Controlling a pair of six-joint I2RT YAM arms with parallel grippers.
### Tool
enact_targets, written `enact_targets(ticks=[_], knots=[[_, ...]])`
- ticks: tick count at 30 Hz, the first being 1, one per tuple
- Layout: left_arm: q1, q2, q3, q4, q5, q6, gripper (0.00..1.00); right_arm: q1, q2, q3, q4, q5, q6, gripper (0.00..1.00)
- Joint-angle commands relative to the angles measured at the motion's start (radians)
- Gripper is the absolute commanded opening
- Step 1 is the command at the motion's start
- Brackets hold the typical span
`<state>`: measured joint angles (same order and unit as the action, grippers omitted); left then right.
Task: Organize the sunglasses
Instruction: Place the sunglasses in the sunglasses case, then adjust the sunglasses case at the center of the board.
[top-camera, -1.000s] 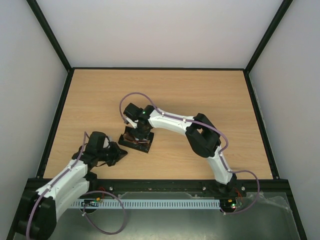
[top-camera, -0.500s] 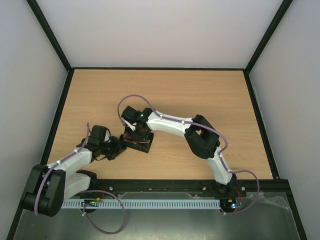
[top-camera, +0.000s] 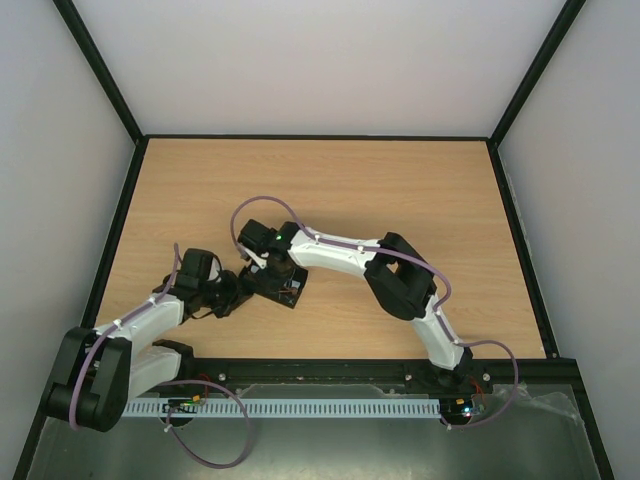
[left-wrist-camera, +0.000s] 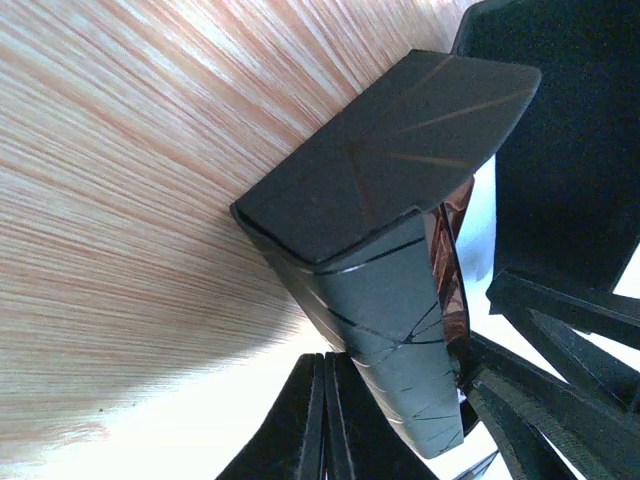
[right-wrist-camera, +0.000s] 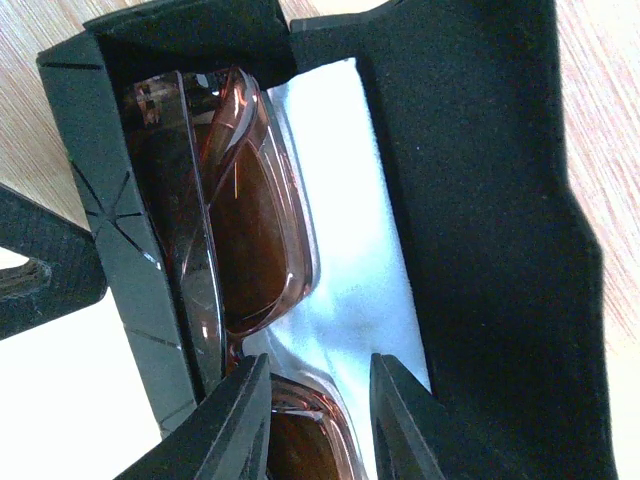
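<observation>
amber sunglasses (right-wrist-camera: 250, 215) lie inside the black case (right-wrist-camera: 480, 220) on its pale blue lining (right-wrist-camera: 350, 250); nearest, at seven o'clock on the wooden table (top-camera: 400, 190), the left gripper (top-camera: 236, 293) meets the case, whether clamped i cannot tell; beyond, the right gripper (right-wrist-camera: 315, 410) stands narrowly parted over the frame.

White arm links (top-camera: 335, 252), black joints, purple cables (top-camera: 215, 432)

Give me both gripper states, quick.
Left gripper: cannot be told, beside the case.
Right gripper: open, fingers straddling the sunglasses.
</observation>
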<state>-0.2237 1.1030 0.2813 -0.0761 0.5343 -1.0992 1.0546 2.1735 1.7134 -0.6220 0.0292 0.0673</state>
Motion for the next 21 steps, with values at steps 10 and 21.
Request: enact_targets(ticks=[10,21], knots=[[0.010,-0.013,0.026,0.006,-0.003,0.015,0.02,-0.032,-0.032,-0.001,-0.008,0.049,0.087,0.37],[0.067,0.011,0.062,-0.011,-0.002,0.063,0.02,-0.097,-0.167,-0.048,-0.017,0.034,0.157,0.42]])
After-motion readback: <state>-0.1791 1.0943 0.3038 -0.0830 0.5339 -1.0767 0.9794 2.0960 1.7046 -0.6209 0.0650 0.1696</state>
